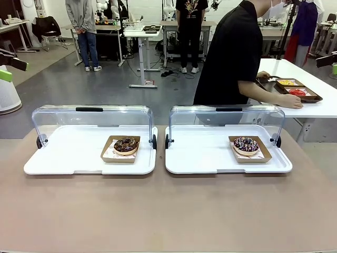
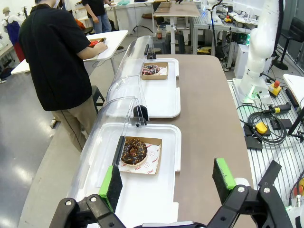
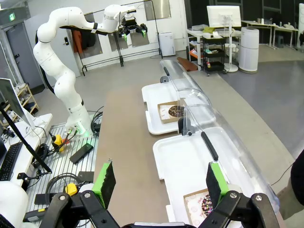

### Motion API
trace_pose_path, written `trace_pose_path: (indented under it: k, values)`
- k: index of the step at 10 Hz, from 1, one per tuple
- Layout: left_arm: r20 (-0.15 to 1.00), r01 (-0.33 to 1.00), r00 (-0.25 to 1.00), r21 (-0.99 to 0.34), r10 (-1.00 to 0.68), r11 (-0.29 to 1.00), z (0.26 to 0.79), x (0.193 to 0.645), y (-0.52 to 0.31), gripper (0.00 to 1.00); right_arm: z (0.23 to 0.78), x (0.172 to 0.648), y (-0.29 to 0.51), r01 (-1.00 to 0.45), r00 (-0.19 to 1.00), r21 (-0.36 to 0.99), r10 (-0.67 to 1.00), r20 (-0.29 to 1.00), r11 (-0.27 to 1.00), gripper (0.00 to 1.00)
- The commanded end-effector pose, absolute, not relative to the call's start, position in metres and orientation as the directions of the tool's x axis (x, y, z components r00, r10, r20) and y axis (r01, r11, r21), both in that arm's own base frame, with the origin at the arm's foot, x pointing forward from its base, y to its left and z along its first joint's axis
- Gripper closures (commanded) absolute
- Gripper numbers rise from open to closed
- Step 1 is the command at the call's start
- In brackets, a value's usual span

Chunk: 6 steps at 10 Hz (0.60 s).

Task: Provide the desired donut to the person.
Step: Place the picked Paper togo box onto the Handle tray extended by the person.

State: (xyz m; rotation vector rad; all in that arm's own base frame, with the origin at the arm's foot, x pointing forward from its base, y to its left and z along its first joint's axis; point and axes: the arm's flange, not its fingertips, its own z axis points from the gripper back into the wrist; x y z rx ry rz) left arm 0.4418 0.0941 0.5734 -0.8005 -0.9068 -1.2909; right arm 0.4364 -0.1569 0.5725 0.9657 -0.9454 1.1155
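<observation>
Sitting on the brown table [image 1: 168,216] nearest the camera are two white trays side by side, each with a clear hinged dome lid flipped open toward the far edge. Left tray [image 1: 68,158] holds a chocolate donut [image 1: 126,145] in a brown paper boat; right tray [image 1: 205,158] holds a sprinkled donut [image 1: 246,144] with dark icing, also in a paper boat — both sit toward the inner-right part of their trays, untouched. Left gripper [image 2: 167,183] hangs above the left tray's near end in its wrist view, green pads spread wide, nothing between them; the chocolate donut lies just ahead of the fingers, and the second donut shows farther down the table. Right gripper [image 3: 158,183] likewise spread wide and empty, hovering over the right tray's edge, with the sprinkled donut partly visible at the bottom near its right finger; the left arm shows far off in that view, raised above the table's end. Beyond the table, the person [image 1: 229,58] in a black short-sleeved top stands turned away from the robot, bent toward a white side table [image 1: 316,100] on the right, both hands at a dark tray [image 1: 310,97] there — it carries something yellow and something red, too small to tell what. Farther back, other people stand by desks in an open lab floor.
</observation>
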Motion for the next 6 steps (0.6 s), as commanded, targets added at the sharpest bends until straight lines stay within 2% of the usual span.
trace_pose_path:
  k: [1, 6]
  values:
    - [0.902, 0.993, 0.044, 0.008, -0.43, 0.118, 0.5739, 0.4406, 0.0943, 0.0, 0.5722, 0.4358, -0.1565, -0.977, 0.181, 0.141, 0.272, 0.945, 0.163, 0.0]
    - [0.902, 0.993, 0.044, 0.008, -0.43, 0.118, 0.5739, 0.4406, 0.0943, 0.0, 0.5722, 0.4358, -0.1565, -0.977, 0.181, 0.141, 0.272, 0.945, 0.163, 0.0]
